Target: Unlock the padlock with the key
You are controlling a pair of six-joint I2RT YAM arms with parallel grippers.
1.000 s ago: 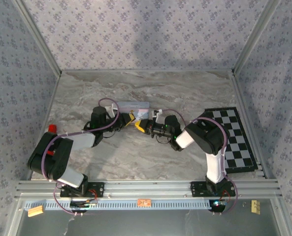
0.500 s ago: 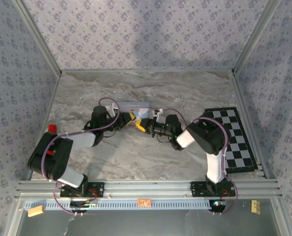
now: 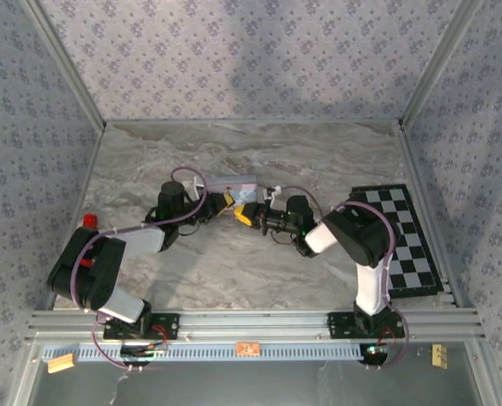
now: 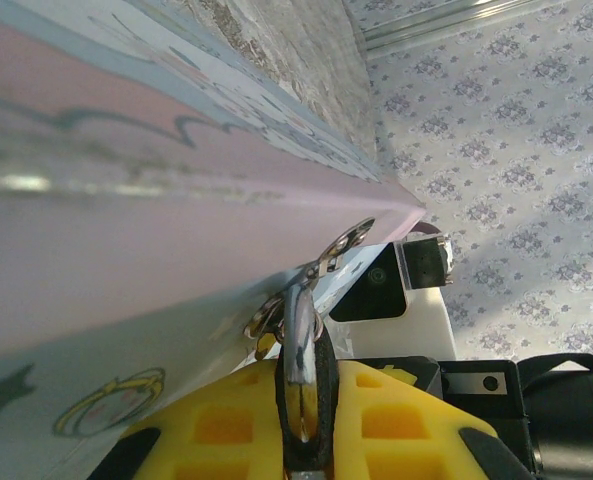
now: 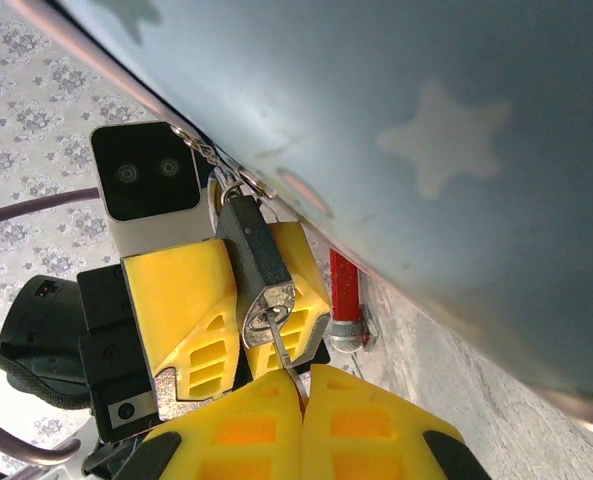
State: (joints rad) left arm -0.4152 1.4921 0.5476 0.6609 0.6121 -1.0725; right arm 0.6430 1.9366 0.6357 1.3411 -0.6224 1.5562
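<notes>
The jaws of the right gripper (image 5: 301, 388) are pressed fully together on the key (image 5: 284, 360), pinching its near end so that the thin shaft sticks straight out from between the yellow fingertips. The jaws of the left gripper (image 4: 304, 402) are closed to a narrow gap on the padlock (image 5: 253, 252), clamping its black body from both flat sides.

The grip looks chosen to present the keyhole. In the right wrist view the lock's silvery bottom face points toward the right gripper, and the key's tip sits at or just inside the keyhole. How deep it has gone cannot be told.

The padlock hangs just beside the lower edge of the pale blue tin (image 3: 231, 182), its shackle end up among small silvery rings (image 4: 336, 245) at the tin's rim. Hanging like that, the lock would swing away from any push, which is likely why the left gripper braces it while the right one brings the key.

From above, the two grippers meet nose to nose just in front of the tin, lined up along one axis, so a push or twist of the key would run straight through the lock body rather than lever it sideways. The next step is judged to be seating and turning the key.
</notes>
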